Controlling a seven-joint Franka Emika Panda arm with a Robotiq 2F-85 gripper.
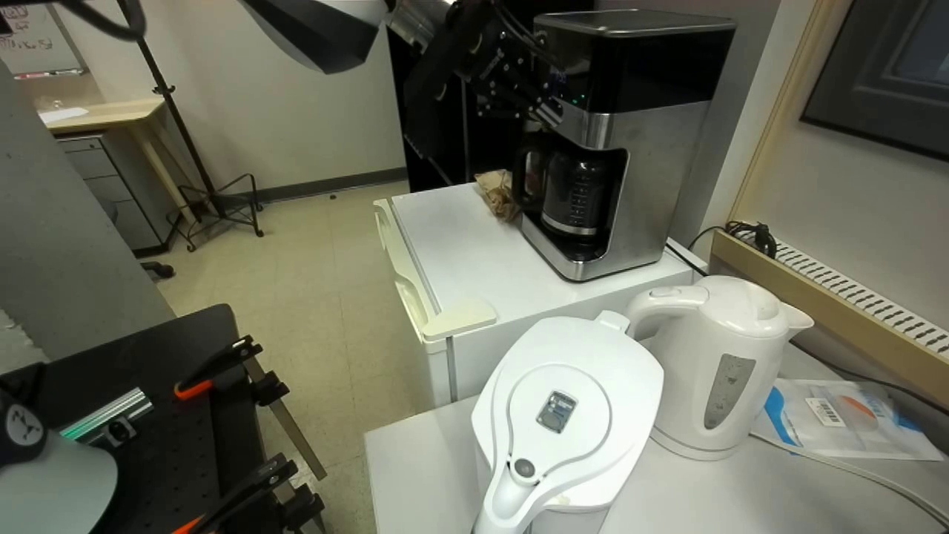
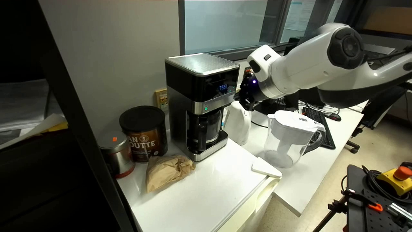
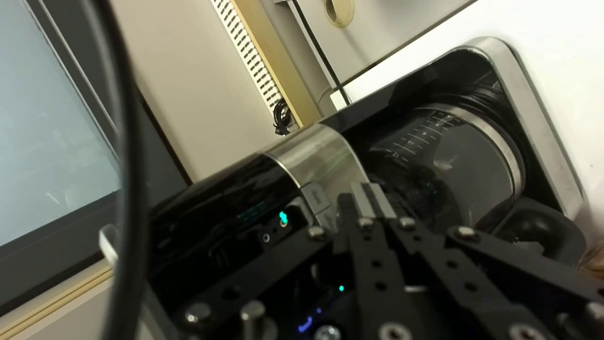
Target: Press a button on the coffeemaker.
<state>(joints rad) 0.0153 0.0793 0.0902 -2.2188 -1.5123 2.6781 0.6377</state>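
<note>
The coffeemaker (image 1: pixel 652 156) stands on a white fridge top, black above with a silver band; it also shows in an exterior view (image 2: pixel 180 109) and the wrist view (image 3: pixel 318 153). Its dark glass carafe (image 2: pixel 210 129) sits in the base. A lit display (image 2: pixel 223 87) and a green-lit button (image 2: pixel 206 108) show on its front. In the wrist view grey labelled buttons (image 3: pixel 316 197) sit on the band. My gripper (image 3: pixel 373 200) is shut and empty, its tips at the band beside these buttons. In an exterior view the gripper (image 1: pixel 549 115) overlaps the band's front; contact cannot be told.
A white kettle (image 1: pixel 715 363) and a white water-filter jug (image 1: pixel 567 423) stand on the adjoining desk. A brown paper bag (image 2: pixel 169 172), a coffee canister (image 2: pixel 143 132) and a steel can (image 2: pixel 116 151) stand beside the coffeemaker. A wall lies behind it.
</note>
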